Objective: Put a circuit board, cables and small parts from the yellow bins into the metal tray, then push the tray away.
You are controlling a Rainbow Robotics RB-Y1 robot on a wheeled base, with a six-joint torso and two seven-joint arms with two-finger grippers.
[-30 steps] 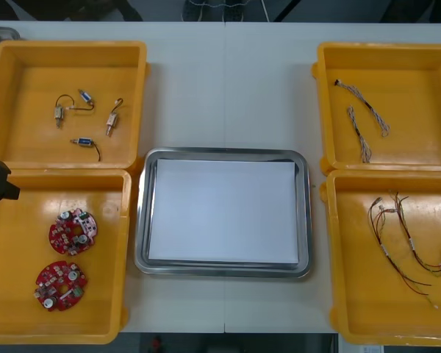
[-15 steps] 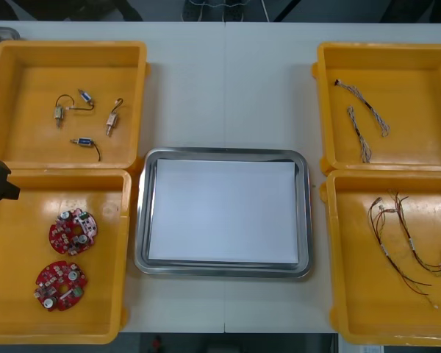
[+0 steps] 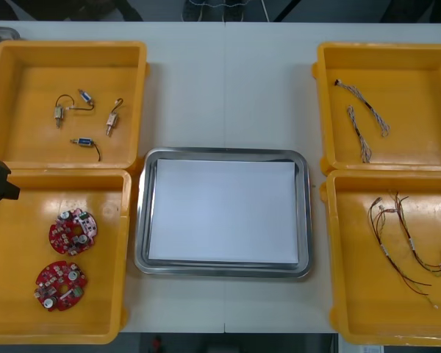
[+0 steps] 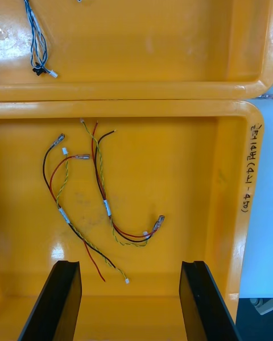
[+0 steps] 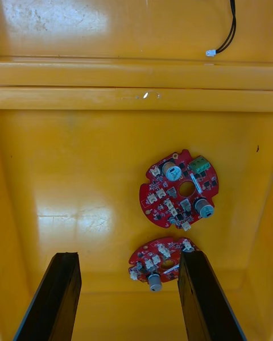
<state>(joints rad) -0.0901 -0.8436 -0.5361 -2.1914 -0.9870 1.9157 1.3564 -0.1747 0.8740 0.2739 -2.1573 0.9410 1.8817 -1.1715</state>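
Circuit boards (image 3: 73, 232): two, round, red, lying apart in near-left yellow bin (image 3: 15, 257). Metal tray (image 3: 141, 220) sits betw. the bins at table centre, white inside. Left gripper (image 5: 128, 257) hangs over the boards' bin, fingers spread wide, empty. Right gripper (image 4: 129, 264) likewise agape & empty, over red & yellow cables (image 4: 106, 207) in near-right yellow bin (image 3: 331, 250).

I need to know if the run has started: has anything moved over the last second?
Nothing visibly changed. The left gripper hangs open over the circuit boards, the right gripper hangs open over the red and yellow cables, and the metal tray holds none of them.
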